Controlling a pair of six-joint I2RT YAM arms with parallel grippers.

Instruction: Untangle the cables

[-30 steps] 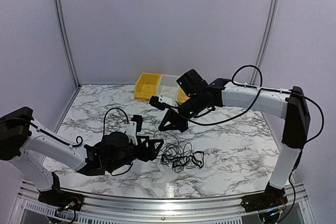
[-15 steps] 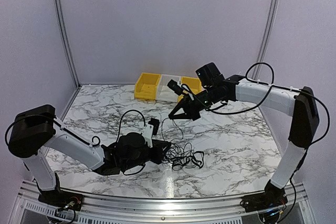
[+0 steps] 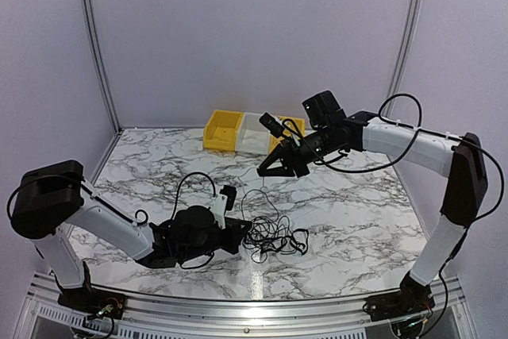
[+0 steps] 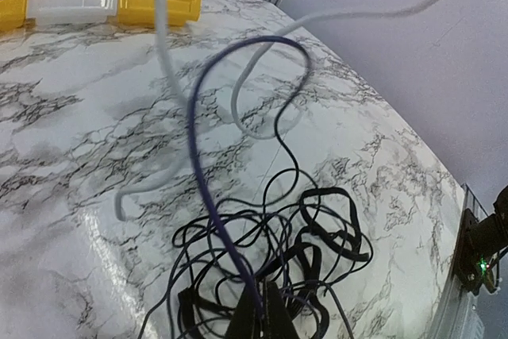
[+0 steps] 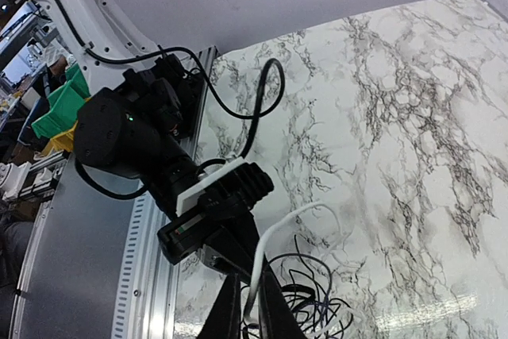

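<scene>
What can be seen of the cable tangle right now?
The cable tangle is a loose heap of thin black cords, looped over one another, lying on the marble table in front of the left gripper, which pinches a dark strand at its edge. A white cord rises from it to the shut right gripper.

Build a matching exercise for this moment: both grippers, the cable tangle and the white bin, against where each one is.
Things:
1. left gripper
2. right gripper
3. cable tangle
4. white bin

Places:
A. between the yellow bins, at the far edge
B. raised above the table, white cable between its fingers
C. low, at the tangle's left edge in the top view
D. lying on the marble table, near its front centre

Pairs: 1-C, 2-B, 3-D, 4-A
</scene>
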